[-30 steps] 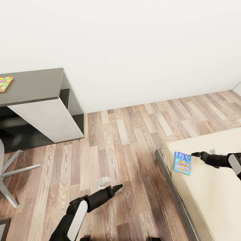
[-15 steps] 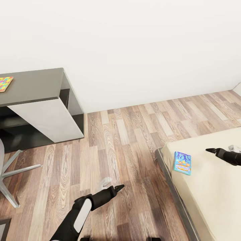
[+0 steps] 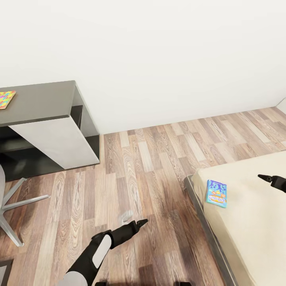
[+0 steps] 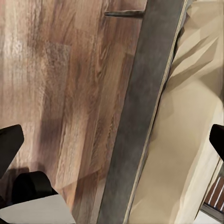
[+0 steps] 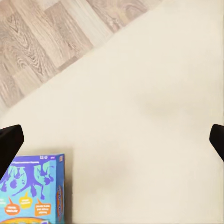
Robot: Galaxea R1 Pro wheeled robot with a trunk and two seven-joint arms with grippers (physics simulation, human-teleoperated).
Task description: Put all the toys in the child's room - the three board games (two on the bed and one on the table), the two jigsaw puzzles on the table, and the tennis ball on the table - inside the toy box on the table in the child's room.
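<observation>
Right gripper (image 3: 265, 177) spread wide, empty, above bed (image 3: 254, 238); board game (image 3: 217, 193) lies flat near mattress corner, judged light, stiff, thin: best pinched across an edge.

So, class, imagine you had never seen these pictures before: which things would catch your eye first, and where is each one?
The bright blue board game stands out first, lying flat on the beige bed near its corner at lower right. Next is the colourful jigsaw puzzle on the dark-topped table against the white wall at left. The left gripper hangs over the wood floor, its fingers spread in the wrist view.
</observation>
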